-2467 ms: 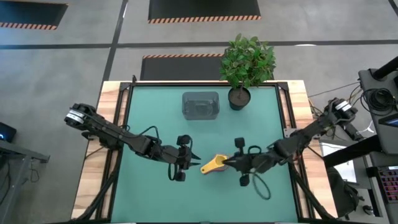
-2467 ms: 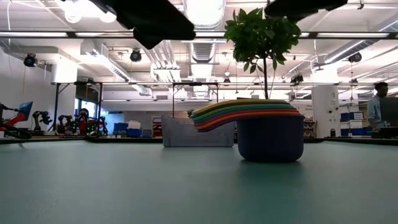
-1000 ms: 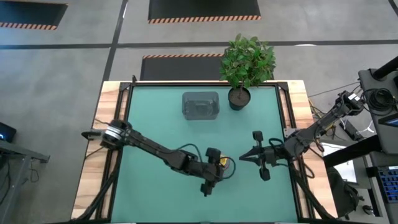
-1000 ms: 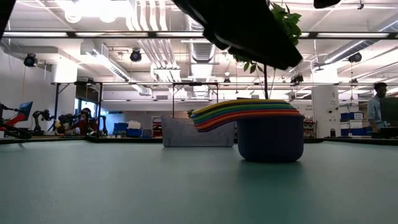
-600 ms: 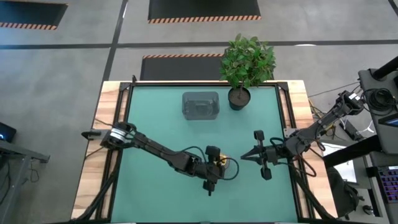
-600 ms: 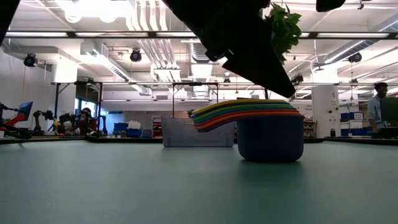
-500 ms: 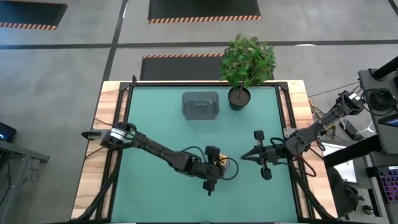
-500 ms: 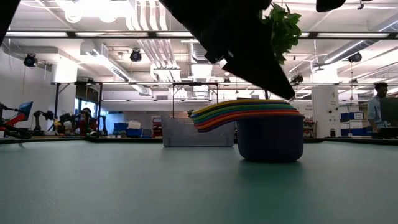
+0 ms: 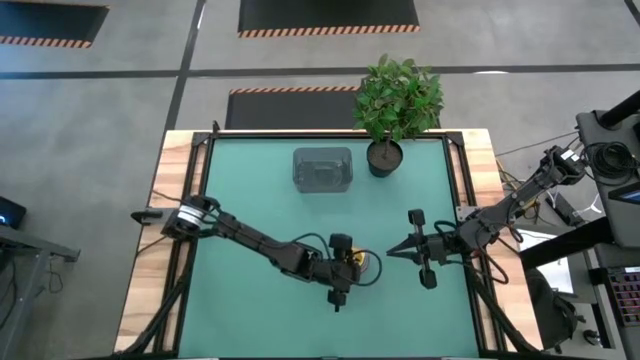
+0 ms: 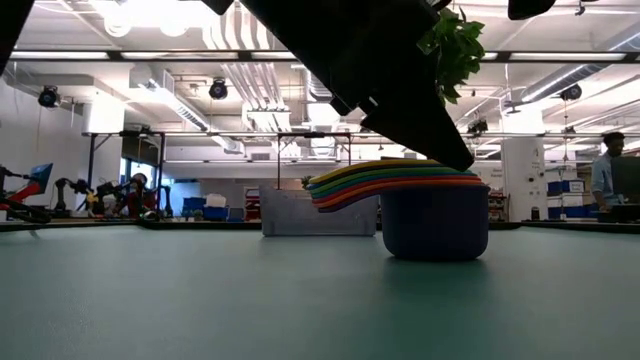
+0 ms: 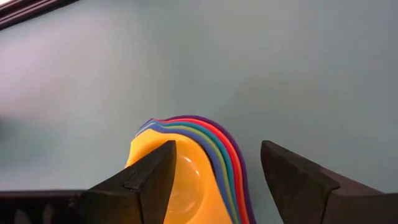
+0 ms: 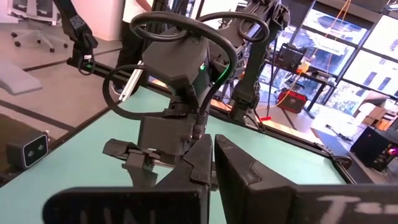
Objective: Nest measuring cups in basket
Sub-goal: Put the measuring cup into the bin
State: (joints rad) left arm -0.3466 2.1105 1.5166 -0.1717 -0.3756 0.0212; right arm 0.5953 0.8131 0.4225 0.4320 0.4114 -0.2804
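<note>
Cups: the nested stack of measuring cups [image 11: 189,174] sits on the counter [image 9: 250,190] well short of the basket [image 9: 322,169], directly under the left gripper [image 9: 345,268], fingers half open, one over it and one past its edge; the right gripper [image 9: 393,251], pinched closed, waits just beside.

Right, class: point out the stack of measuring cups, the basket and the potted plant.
stack of measuring cups [image 10: 432,218], low view, side of the dark bottom cup.
basket [image 9: 322,169], high view, its translucent grey floor.
potted plant [image 9: 399,95], high view, its leaves.
</note>
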